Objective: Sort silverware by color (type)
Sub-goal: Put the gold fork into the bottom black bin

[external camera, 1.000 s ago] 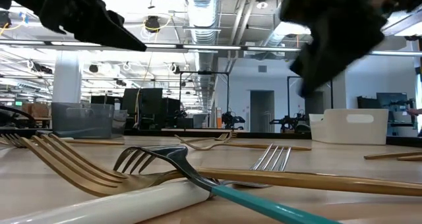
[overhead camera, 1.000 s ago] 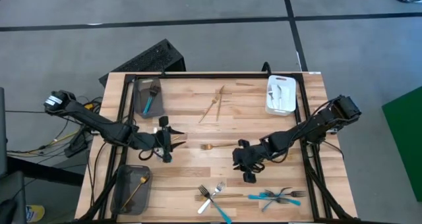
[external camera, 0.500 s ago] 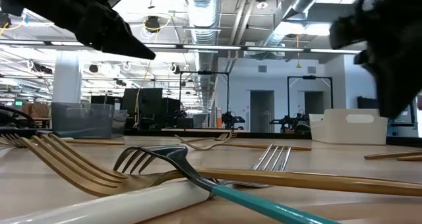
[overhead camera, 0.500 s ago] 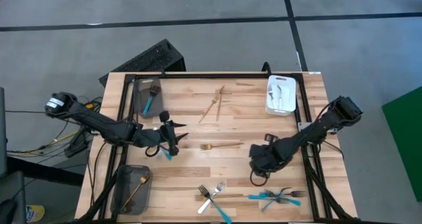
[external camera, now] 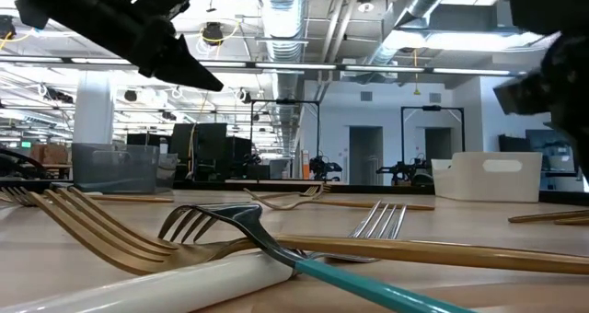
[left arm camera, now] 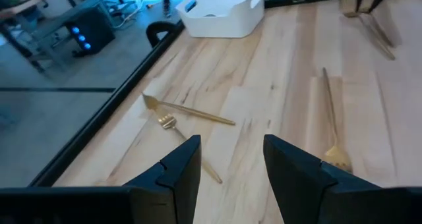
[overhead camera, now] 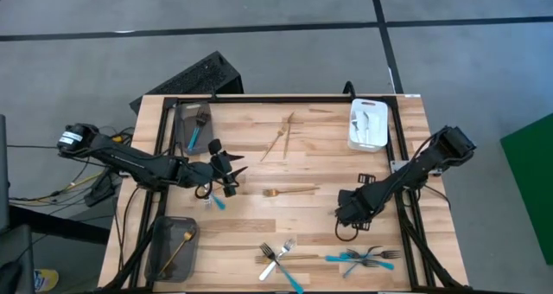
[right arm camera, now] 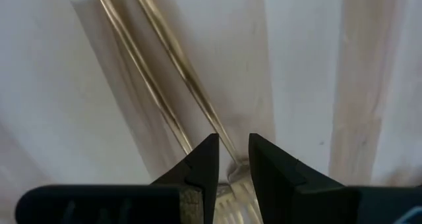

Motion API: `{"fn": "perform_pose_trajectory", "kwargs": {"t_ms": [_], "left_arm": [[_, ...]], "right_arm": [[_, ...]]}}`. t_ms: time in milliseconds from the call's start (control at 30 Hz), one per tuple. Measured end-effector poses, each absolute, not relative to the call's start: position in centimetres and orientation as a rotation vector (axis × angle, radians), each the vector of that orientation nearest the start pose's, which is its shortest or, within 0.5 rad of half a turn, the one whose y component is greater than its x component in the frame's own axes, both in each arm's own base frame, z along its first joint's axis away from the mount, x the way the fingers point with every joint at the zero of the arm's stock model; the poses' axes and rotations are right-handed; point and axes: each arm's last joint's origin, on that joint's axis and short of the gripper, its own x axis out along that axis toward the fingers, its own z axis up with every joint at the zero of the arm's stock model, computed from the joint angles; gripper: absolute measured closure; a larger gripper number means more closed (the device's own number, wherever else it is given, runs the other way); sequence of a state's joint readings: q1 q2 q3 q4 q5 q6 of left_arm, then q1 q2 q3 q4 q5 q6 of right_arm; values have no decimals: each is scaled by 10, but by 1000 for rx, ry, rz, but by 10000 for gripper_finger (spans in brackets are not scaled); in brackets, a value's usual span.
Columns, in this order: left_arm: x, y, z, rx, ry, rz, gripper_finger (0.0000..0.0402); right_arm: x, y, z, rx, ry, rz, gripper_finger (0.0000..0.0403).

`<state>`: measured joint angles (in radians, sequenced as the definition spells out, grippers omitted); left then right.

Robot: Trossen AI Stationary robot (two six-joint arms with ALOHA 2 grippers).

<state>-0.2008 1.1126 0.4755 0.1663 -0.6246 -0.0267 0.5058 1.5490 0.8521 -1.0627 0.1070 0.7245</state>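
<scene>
My right gripper (overhead camera: 350, 214) points down close over the table's right half, part open over a slim gold fork (right arm camera: 232, 181). My left gripper (overhead camera: 232, 177) hangs open and empty above the table's left half, aimed across the table (left arm camera: 232, 151). A turquoise-handled piece (overhead camera: 216, 203) lies flat beside it on the near side. A gold fork (overhead camera: 289, 191) lies flat mid-table, and two gold pieces (overhead camera: 281, 138) lie farther back. Mixed gold, silver and turquoise forks lie in two clusters (overhead camera: 278, 259) (overhead camera: 363, 258) near the front edge. My right gripper has the fork's head end (right arm camera: 234, 184) under the gap between its two fingers, which come from above, pointing down. The fingers hide part of it. The handle (right arm camera: 178, 59) runs out level across the fingers, on the wood, with a second gold fork beside it.
A grey tray (overhead camera: 183, 112) at the far left holds turquoise-handled pieces. Another grey tray (overhead camera: 164, 242) at the near left holds a gold fork. A white tray (overhead camera: 354, 138) at the far right holds silver pieces. Black rails frame the table.
My right gripper has gone toward the table's right edge and tipped from a shallow slant to pointing almost straight down. My left gripper has shifted and turned a little, still pointing toward the table's right, uncovering the turquoise-handled piece.
</scene>
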Motion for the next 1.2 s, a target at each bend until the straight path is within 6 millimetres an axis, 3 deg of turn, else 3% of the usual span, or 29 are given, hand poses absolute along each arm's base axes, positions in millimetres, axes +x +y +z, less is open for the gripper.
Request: {"fn": "perform_pose_trajectory", "kwargs": {"t_ms": [433,667,800,900,1033,1200], "left_arm": [[216,-26,201,92,412,453,249],[217,-27,203,-82,348,482,249],[221,-28,201,-165,316,490,249],[226,-30,198,-173,301,486,249],[234,-32,195,-156,280,463,249],[246,-38,196,-97,228,272,249]], "right_arm": [[185,101,129,50,1623,-214,299],[196,100,135,52,1544,-278,383],[209,92,143,-1,1280,-454,379],[220,87,157,41,1084,-494,375],[241,80,183,129,772,-496,385],[273,77,220,181,386,-391,382]]}}
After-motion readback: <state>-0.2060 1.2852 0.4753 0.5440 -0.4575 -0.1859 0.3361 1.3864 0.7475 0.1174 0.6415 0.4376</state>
